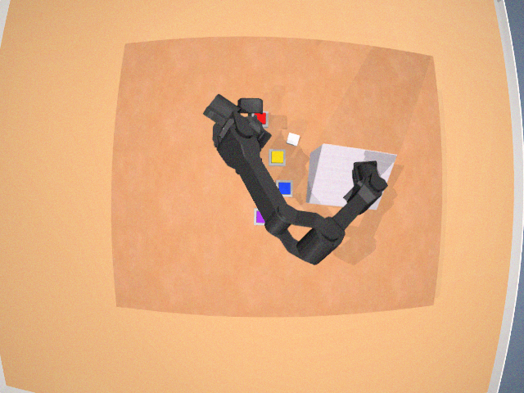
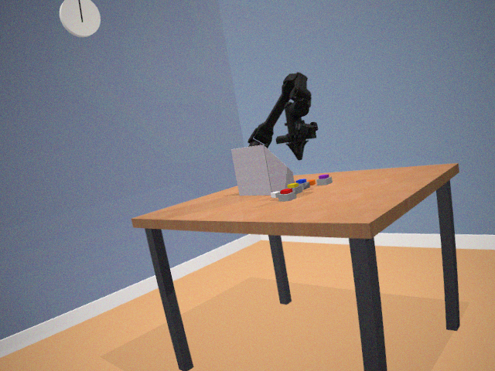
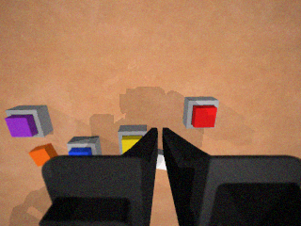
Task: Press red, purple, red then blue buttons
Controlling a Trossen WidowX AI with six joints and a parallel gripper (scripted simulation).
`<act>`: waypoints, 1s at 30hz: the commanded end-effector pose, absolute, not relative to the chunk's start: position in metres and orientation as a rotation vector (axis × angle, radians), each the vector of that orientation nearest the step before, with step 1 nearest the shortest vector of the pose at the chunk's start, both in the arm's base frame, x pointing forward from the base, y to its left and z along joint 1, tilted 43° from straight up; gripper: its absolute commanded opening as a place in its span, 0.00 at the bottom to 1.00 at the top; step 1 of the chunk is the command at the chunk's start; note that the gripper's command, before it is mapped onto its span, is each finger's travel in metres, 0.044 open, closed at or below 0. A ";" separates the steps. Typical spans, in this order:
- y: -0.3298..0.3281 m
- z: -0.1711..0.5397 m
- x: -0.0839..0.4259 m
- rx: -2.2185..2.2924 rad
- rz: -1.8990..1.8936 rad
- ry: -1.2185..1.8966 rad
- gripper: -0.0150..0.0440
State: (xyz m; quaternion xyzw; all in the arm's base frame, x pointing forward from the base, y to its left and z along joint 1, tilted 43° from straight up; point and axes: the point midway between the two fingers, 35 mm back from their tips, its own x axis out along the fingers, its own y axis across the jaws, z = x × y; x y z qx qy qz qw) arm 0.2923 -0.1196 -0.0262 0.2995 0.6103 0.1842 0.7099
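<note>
My gripper point(image 3: 159, 133) point(image 2: 299, 158) is shut and empty, high above the table; in the wrist view its tips lie between the yellow and red buttons. The red button point(image 1: 262, 118) point(image 2: 285, 191) point(image 3: 204, 116) stands raised on its grey base, to the right of the tips in the wrist view and partly hidden by the arm in the top view. The purple button point(image 1: 259, 217) point(image 2: 323, 175) point(image 3: 21, 125) is at the far left of the wrist view, raised. The blue button point(image 1: 284, 187) point(image 2: 301, 181) point(image 3: 80, 152) is partly hidden behind the gripper body in the wrist view.
A yellow button point(image 1: 277, 156) point(image 2: 292, 185) point(image 3: 132, 142) sits between the red and blue ones. A white block point(image 1: 292, 138) point(image 3: 161, 161) and an orange block point(image 2: 311, 182) point(image 3: 42, 154) lie near the buttons. A large pale sloped box point(image 1: 334, 178) point(image 2: 250, 171) stands beside the row.
</note>
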 end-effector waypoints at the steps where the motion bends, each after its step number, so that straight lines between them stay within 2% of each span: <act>1: -0.155 -0.069 0.271 0.674 0.423 1.353 0.29; 10: -0.167 -0.089 0.260 0.681 0.434 1.348 0.29; 16: -0.129 -0.132 0.271 0.682 0.436 1.346 0.29; 30: -0.117 -0.145 0.274 0.683 0.436 1.345 0.29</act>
